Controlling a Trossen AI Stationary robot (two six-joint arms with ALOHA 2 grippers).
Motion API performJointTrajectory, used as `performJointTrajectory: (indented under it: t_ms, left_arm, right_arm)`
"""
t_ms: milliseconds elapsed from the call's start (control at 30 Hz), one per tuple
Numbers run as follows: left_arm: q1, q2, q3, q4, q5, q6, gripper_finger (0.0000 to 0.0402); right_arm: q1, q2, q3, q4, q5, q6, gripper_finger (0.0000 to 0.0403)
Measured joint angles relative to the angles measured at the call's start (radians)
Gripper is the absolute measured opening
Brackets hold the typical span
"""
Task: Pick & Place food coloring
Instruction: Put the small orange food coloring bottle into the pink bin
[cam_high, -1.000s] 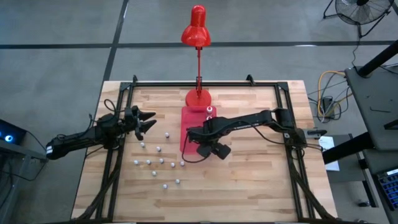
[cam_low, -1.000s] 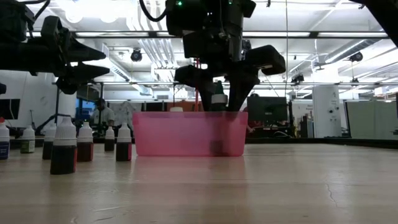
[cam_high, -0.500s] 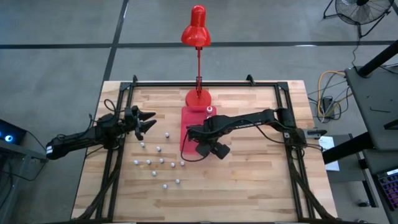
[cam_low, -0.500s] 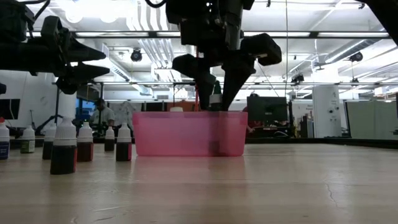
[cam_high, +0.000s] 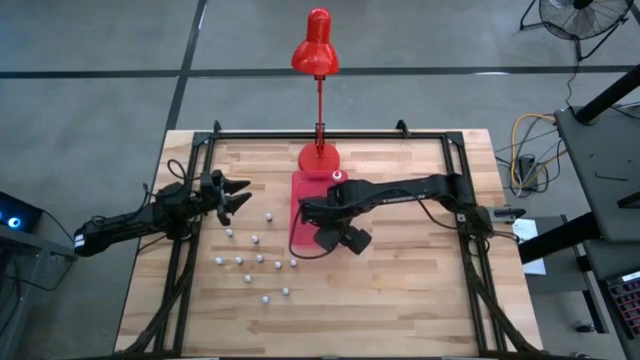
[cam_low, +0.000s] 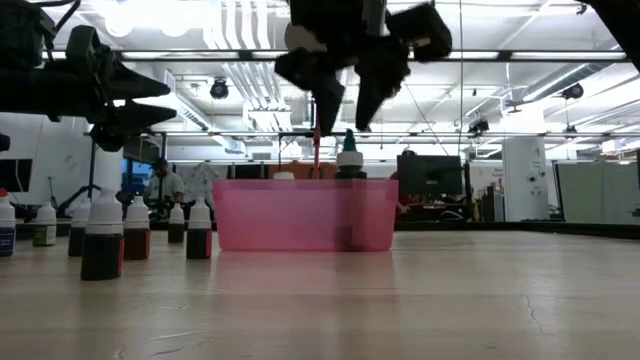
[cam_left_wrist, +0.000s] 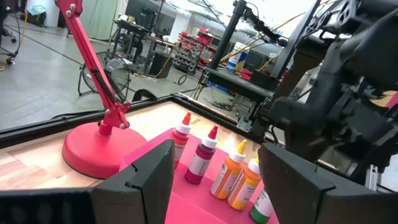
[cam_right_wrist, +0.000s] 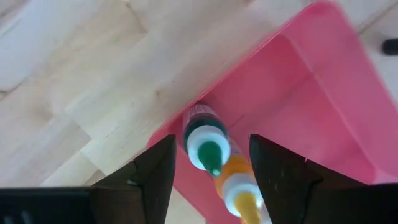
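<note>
The red tray (cam_high: 300, 215) lies mid-table, pink in the low view (cam_low: 300, 215). A teal-capped bottle (cam_low: 348, 160) stands upright in it at its near end, beside orange- and yellow-capped ones (cam_right_wrist: 239, 186); pink (cam_left_wrist: 181, 134) and red (cam_left_wrist: 204, 158) stand farther along. My right gripper (cam_low: 342, 95) hangs open above the teal-capped bottle (cam_right_wrist: 208, 146), clear of it. Several small whitish-capped bottles (cam_high: 255, 258) stand on the wood left of the tray (cam_low: 100, 240). My left gripper (cam_high: 238, 195) waits open above the table's left part (cam_left_wrist: 214, 186).
A red desk lamp stands with its base (cam_high: 318, 157) just beyond the tray's far end (cam_left_wrist: 99, 146). Black frame rails (cam_high: 185, 260) run along the table's left, right and far sides. Bare wood lies right of the tray (cam_high: 420, 270).
My right gripper has risen straight up from the tray's near end, and the teal-capped bottle that stood between its fingers stays upright in the tray. My left arm has kept still.
</note>
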Motion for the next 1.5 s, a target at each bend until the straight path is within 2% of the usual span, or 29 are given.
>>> performJointTrajectory:
  t_ms: [200,600,933,1067,1267,1400,1500]
  left_arm:
    - [0.000,0.000,0.000,0.000,0.000,0.000,0.0204]
    - [0.000,0.000,0.000,0.000,0.000,0.000,0.0204]
    - [0.000,0.000,0.000,0.000,0.000,0.000,0.0204]
    - [0.000,0.000,0.000,0.000,0.000,0.000,0.0204]
    - [0.000,0.000,0.000,0.000,0.000,0.000,0.0204]
    - [0.000,0.000,0.000,0.000,0.000,0.000,0.0204]
    - [0.000,0.000,0.000,0.000,0.000,0.000,0.0204]
  right_arm:
    - [0.007,0.000,0.131,-0.071,0.001,0.035,0.0196]
    - [0.006,-0.004,0.356,-0.150,0.007,0.347,0.0196]
    - [-0.005,-0.073,0.359,-0.116,0.014,0.593,0.0188]
    - [-0.009,-0.107,0.358,-0.108,0.071,0.638,0.0156]
    - [-0.022,-0.168,0.328,-0.099,0.091,0.650,0.0076]
    - [-0.030,-0.238,0.239,-0.062,0.088,0.665,0.0025]
    - [-0.032,-0.310,0.151,-0.007,0.063,0.689,0.0011]
